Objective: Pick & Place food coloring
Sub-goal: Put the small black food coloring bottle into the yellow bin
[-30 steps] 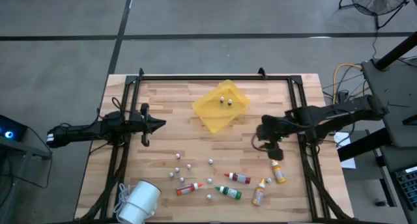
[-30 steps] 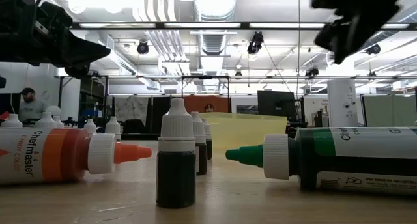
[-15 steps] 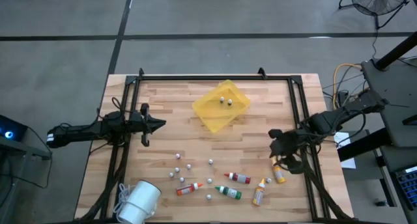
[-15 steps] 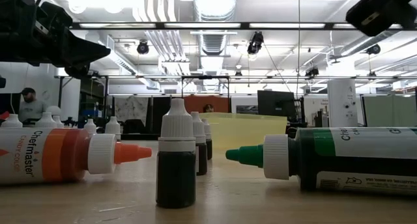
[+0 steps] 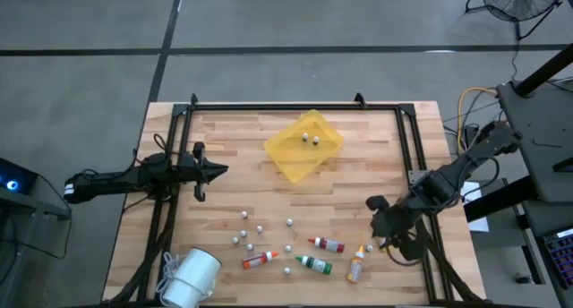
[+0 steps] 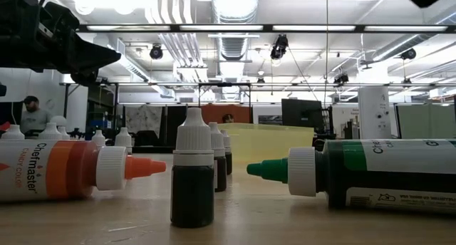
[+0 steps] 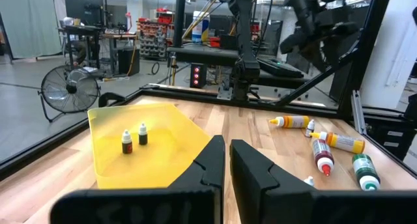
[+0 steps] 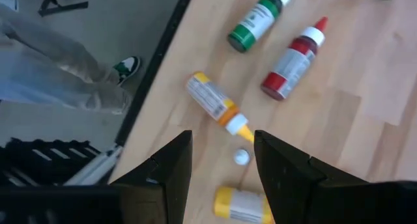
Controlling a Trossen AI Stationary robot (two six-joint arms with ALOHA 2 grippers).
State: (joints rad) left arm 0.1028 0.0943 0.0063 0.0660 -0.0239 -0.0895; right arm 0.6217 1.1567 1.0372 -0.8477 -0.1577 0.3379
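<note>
Nearest you, along the table's front edge, the food coloring lies in a loose row: an orange-capped bottle (image 6: 71, 174) on its side, a green-capped bottle (image 6: 356, 175) on its side with its tip towards the orange one, then a red bottle (image 5: 329, 245) just beyond the green. At the right end is a yellow-labelled bottle with an orange tip (image 8: 212, 100), and a yellow-capped bottle (image 8: 241, 204) lies closest to the table's right rail. Small dark bottles with white caps (image 6: 193, 174) stand upright among and behind them. A white cylinder (image 5: 191, 277) lies at the near left corner. Your right gripper (image 5: 380, 223) hangs above the right end of the row. Its fingers (image 8: 172, 165) are spread partway and grip nothing. Seen through its wrist camera, the orange-tipped bottle and one white cap lie on the wood in the gap between them, and the yellow-capped bottle is directly below. Beside the table's edge in that view you can see a person's trouser leg and shoe (image 8: 127, 66). Further back, at mid-table on the left, your left gripper (image 7: 227, 149) waits with its fingers drawn together and empty, pointing across the table. Beyond it the yellow plastic tray (image 5: 291, 156) sits tilted near the far rail, with two of the small white-capped bottles (image 7: 134, 138) standing inside it.
</note>
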